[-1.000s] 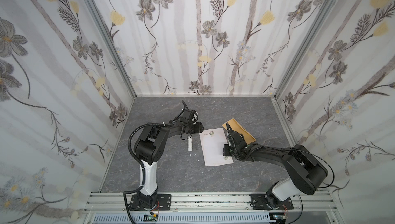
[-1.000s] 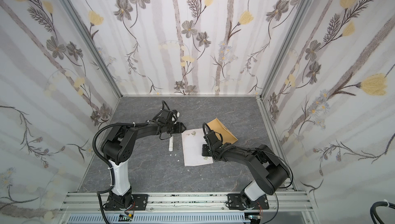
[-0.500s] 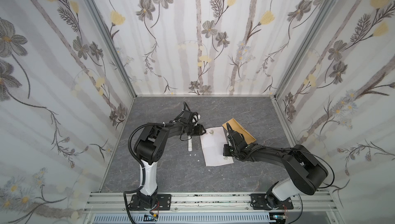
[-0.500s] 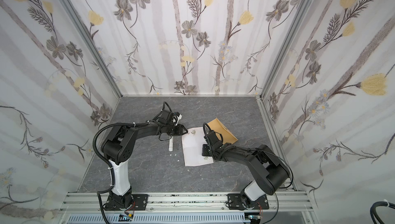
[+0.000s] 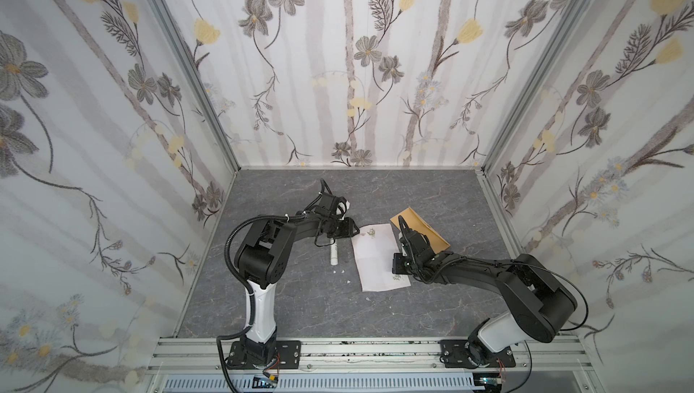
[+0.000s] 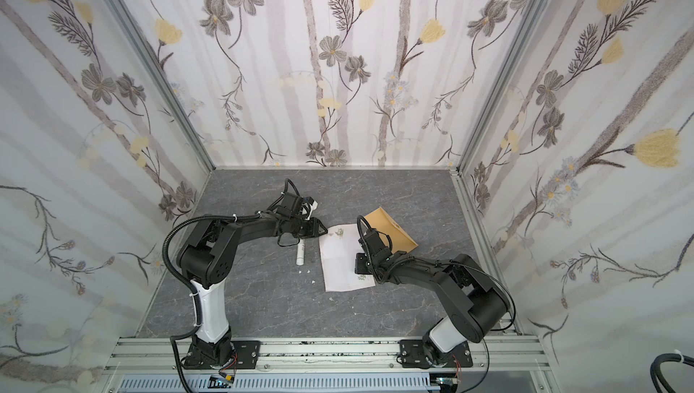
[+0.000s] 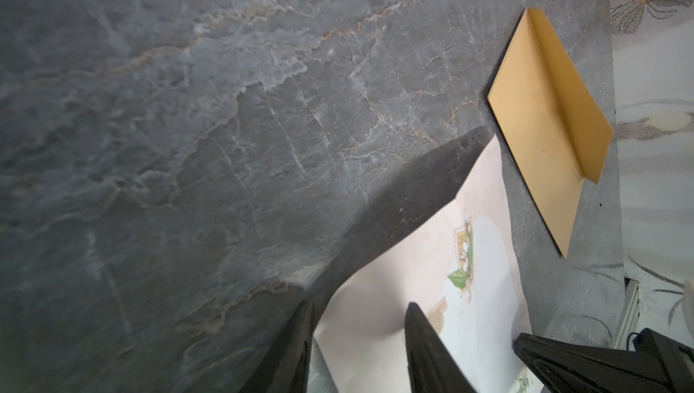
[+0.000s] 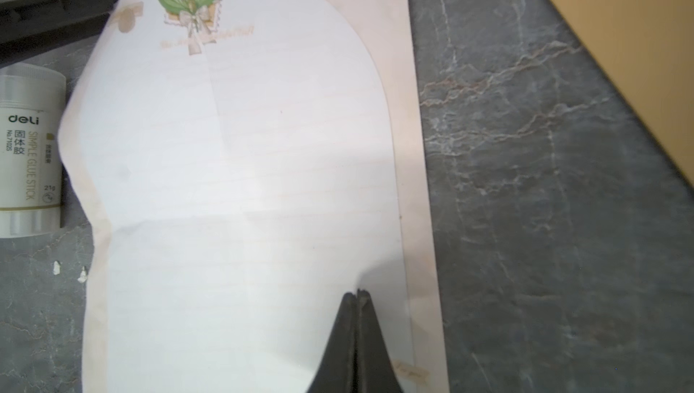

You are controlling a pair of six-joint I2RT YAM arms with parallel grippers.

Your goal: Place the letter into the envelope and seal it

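Left end effector [image 7: 359, 304], newly arrived and half-spread, narrows astride a lifted corner of the letter [image 5: 379, 256], which lies just beside the envelope [image 5: 428, 233]; right end effector [image 8: 356, 293], pressed together, pins its envelope-side edge: grasp likely imminent.

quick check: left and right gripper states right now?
Left gripper: open, jaws astride a lifted corner of the letter, not clamped.
Right gripper: closed, holding nothing, tips on the letter.
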